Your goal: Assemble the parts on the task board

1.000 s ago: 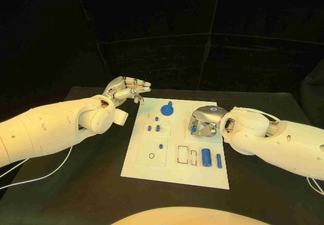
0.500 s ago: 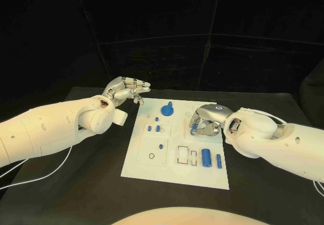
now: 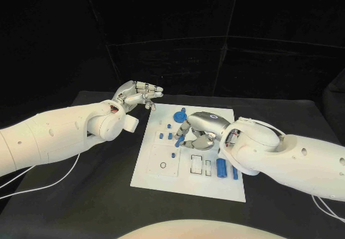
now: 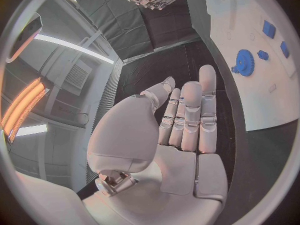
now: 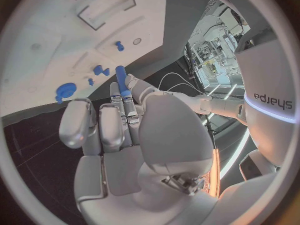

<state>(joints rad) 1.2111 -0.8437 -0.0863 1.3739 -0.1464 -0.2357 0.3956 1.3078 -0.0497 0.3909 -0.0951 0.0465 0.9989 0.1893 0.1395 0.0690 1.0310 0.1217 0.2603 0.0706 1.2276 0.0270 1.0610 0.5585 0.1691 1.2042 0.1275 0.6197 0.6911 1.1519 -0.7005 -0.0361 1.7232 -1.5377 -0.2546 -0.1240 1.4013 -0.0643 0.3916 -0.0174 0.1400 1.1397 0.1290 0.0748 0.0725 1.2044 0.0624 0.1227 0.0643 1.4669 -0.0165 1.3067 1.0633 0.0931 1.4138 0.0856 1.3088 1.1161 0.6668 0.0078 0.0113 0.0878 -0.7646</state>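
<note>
While the black bench (image 3: 86, 199) carries the white task board (image 3: 180, 181), my right hand (image 3: 198, 134) hangs over the board's middle, pinching a slim blue peg (image 5: 121, 80) between thumb and fingers, its tip pointing down toward the board. Just beyond that hand sits the blue gear (image 3: 178, 117), with small blue parts (image 3: 169, 135) beside my fingertips and two blue cylinders (image 3: 222, 168) near my wrist. My left hand (image 3: 136, 94) is raised off the board's far corner, fingers loosely apart, holding nothing.

Black table (image 3: 86, 199), white cables (image 3: 40, 183).
</note>
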